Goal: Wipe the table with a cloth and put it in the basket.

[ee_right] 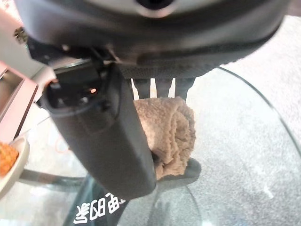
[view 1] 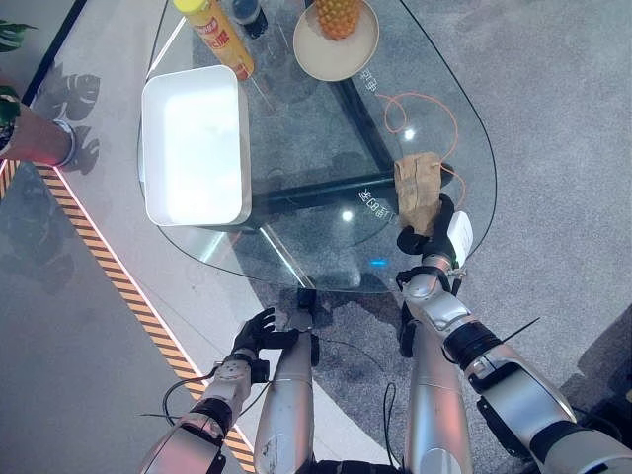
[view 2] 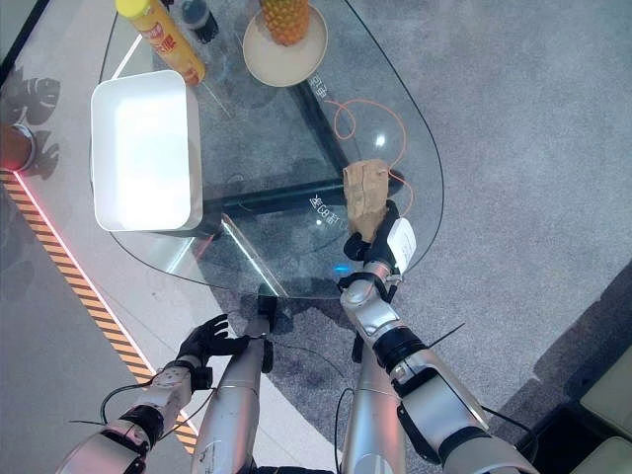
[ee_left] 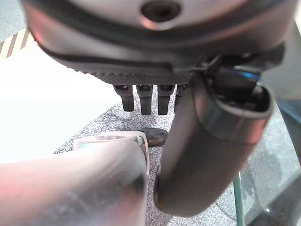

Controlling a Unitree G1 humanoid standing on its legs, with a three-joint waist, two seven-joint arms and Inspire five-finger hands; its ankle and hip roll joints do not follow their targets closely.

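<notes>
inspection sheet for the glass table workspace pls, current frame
Surface: rounded clear glass table on dark frame.
Job's things: beige terry cloth near right edge; white rectangular basket on left side.
Clutter: pineapple in cream bowl; yellow bottle; dark-capped bottle.
Hands: right hand at the cloth, grip unclear; left hand relaxed, below table edge.
Cables: thin orange cord looping near cloth.
Surroundings: grey carpet, striped floor tape, potted plant.
</notes>
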